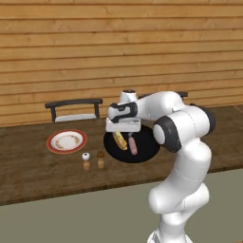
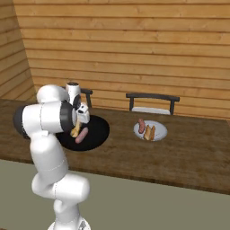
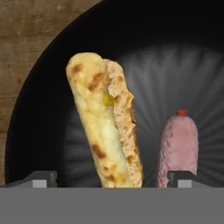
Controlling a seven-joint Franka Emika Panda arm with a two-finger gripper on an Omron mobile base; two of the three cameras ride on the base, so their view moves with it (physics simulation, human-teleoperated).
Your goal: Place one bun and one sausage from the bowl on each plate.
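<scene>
Bowl [image 1: 147, 151] is sitting on the bench [image 1: 28, 171], holding one bun [image 3: 103, 122] and one sausage [image 3: 177, 148] side by side. Claw [image 3: 111, 178] is hovering over them, jaws wide, gripping nothing. Red-rimmed plate [image 1: 67, 141] is lying left; right base view is showing a second plate [image 2: 158, 133] carrying a bun and sausage.

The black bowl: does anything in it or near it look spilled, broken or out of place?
Nothing stands out. In the bowl a bun and a sausage lie side by side, apart, both whole. The open tool hovers above them.
</scene>
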